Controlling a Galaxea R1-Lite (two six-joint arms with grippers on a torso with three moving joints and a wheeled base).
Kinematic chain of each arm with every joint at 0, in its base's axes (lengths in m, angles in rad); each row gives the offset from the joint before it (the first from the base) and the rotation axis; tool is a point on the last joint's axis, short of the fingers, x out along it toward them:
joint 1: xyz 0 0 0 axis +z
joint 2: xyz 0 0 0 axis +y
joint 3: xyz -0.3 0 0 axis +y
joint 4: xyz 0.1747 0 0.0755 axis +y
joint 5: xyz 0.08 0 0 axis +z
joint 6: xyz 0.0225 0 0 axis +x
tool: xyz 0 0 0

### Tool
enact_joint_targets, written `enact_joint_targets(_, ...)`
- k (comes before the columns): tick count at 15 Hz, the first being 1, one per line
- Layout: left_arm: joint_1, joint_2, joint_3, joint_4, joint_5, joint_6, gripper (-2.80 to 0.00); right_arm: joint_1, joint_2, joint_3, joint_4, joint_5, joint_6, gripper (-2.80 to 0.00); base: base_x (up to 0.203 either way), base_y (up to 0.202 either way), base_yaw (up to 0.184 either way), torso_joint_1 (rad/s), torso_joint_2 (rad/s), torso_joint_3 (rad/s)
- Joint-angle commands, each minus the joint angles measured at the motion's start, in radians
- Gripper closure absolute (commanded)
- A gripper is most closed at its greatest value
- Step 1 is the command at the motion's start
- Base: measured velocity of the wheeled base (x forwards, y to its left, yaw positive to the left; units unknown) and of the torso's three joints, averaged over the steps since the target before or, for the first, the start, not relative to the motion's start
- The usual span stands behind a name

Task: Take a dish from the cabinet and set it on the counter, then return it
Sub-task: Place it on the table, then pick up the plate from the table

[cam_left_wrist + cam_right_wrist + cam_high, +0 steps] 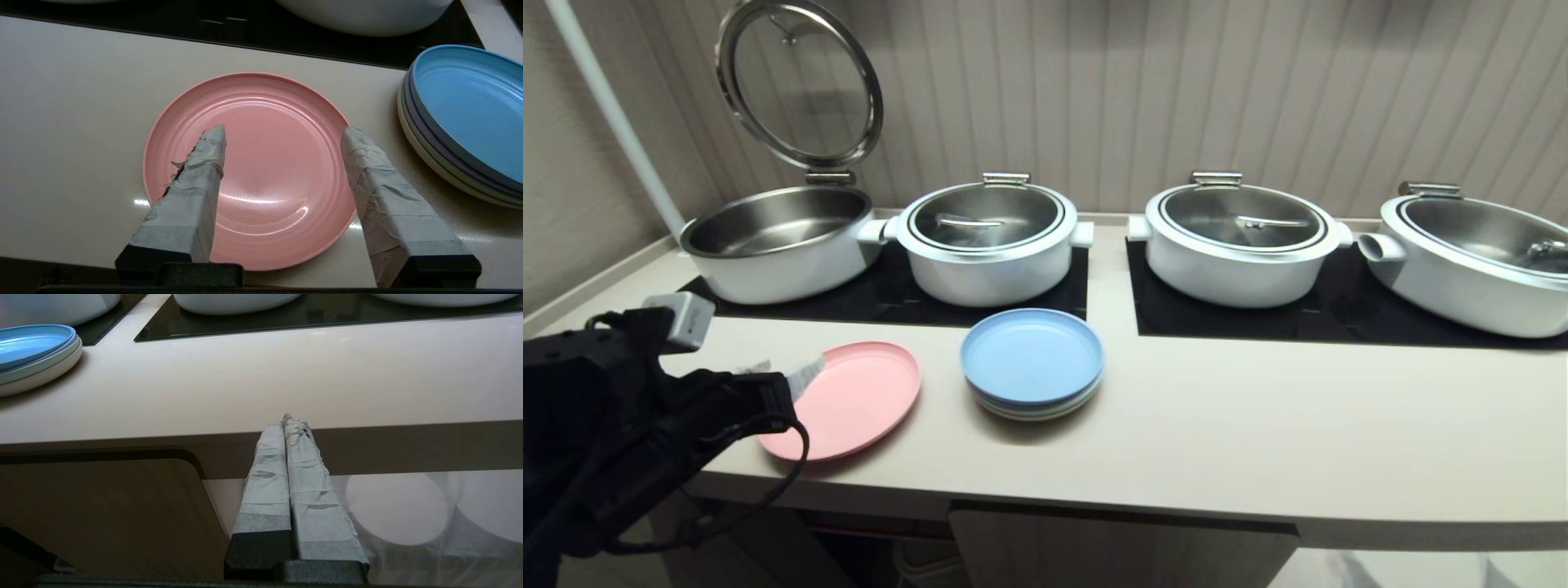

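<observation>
counter (1217,408): long cream top, rounded front edge, two black cooktop panels inset at back; fluted wall behind.
cooktops (1339,314): left panel carries two pots, right panel carries two pots.
pots (1237,245): four white, steel-lined. Far-left pot open, round glass lid (799,82) tipped up on its hinge. Other three lidded.
cabinet (1123,547): below counter front, beige door top visible centre; dark opening to its left under the counter edge. Smooth door face also seen in right wrist view (102,514).
left arm (613,425): black, at lower left of head view, reaching over the counter's front edge toward the dish.
stack (1032,363): plates topped by a blue one, on counter just in front of left cooktop, just right of the dish, not touching it.
dish (854,400): pink, flat on counter near front edge, left of the stack. Empty, upright.
left gripper (282,141): taped fingers (200,179) spread apart, over the near half of the dish; one tip above the dish's inner face, the other at its rim on the stack side. Nothing pinched between them. Contact with dish: cannot tell.
right gripper (288,420): taped fingers pressed together, holding nothing, parked low in front of the counter edge, beside the cabinet door.
</observation>
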Motion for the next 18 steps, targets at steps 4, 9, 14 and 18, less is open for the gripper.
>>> enact_joint_targets(4,-0.026,-0.114,0.061,0.002,0.0,0.001,0.0,0.0,0.0,0.0,0.0,-0.001,0.0,0.0,0.0,0.0,0.0,0.0,0.0,0.0)
enact_joint_targets(9,-0.04,-0.234,0.099,0.091,-0.001,0.0,0.0,0.0,0.0,0.0,-0.001,-0.001,0.0,0.0,0.0,0.0,0.0,0.0,0.0,0.0)
enact_joint_targets(14,-0.062,-0.288,0.119,0.123,0.0,-0.002,0.0,0.0,0.0,0.0,0.0,-0.001,0.0,0.0,0.0,0.0,0.0,0.0,0.0,0.0)
enact_joint_targets(18,-0.059,-0.33,0.159,0.125,0.005,-0.001,0.0,0.0,0.0,0.0,0.001,-0.001,0.0,0.0,0.0,0.0,0.0,0.0,0.0,0.0)
